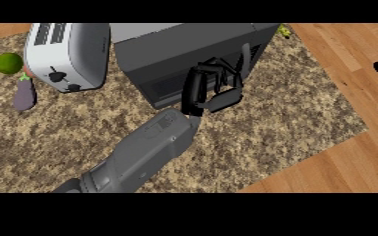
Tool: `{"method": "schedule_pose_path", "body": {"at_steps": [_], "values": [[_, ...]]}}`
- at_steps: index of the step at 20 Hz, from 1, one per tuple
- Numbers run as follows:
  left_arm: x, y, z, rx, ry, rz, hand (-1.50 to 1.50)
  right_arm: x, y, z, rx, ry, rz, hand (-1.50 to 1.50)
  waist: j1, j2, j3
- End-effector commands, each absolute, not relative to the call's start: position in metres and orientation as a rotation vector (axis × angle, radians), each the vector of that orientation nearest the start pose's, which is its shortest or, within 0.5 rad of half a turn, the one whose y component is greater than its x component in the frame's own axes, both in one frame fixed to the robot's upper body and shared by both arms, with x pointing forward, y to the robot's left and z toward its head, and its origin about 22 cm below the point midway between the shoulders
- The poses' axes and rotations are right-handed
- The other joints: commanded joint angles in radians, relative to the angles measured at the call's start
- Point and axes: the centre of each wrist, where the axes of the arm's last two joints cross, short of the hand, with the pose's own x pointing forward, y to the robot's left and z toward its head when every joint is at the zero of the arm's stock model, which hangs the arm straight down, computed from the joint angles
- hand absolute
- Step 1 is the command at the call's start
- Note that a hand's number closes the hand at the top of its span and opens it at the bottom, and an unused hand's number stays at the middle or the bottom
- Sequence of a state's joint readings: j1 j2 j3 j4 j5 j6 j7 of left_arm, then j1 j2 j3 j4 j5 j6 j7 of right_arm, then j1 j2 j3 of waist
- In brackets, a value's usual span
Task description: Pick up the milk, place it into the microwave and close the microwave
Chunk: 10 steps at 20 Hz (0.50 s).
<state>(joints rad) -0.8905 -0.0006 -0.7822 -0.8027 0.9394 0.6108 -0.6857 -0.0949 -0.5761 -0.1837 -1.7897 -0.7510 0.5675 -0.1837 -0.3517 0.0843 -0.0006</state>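
Note:
The dark grey microwave (184, 42) stands at the back middle of the counter, and its door (166, 82) looks flush with the body. A vertical handle (246, 55) shows at the door's right side. My left hand (210, 87) comes in from the lower left on a grey forearm. It rests against the door's front face with relaxed, slightly bent fingers and holds nothing. The milk is not visible in this view. My right hand does not show.
A white toaster (66, 55) stands left of the microwave. A green lime (9, 63) and a purple eggplant (24, 95) lie at the far left edge. A small yellow-green item (284, 30) peeks out behind the microwave's right corner. The speckled counter (280, 120) ends at the right.

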Motion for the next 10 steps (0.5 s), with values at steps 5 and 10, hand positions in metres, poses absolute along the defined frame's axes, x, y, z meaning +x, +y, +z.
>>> {"method": "schedule_pose_path", "body": {"at_steps": [5, 10], "values": [[0.3635, 0.013, 0.0463, -0.243, -1.899, 0.007, 1.5, 0.2514, -0.3493, 0.1565, 0.682, -2.09, 0.44, -1.5, 0.007, 0.017, -0.001], [0.3608, 0.0141, 0.0394, -0.227, -1.901, 0.004, 1.5, 0.2497, -0.3469, 0.159, 0.733, -2.049, 0.499, -1.5, -0.01, 0.017, -0.001]]}}
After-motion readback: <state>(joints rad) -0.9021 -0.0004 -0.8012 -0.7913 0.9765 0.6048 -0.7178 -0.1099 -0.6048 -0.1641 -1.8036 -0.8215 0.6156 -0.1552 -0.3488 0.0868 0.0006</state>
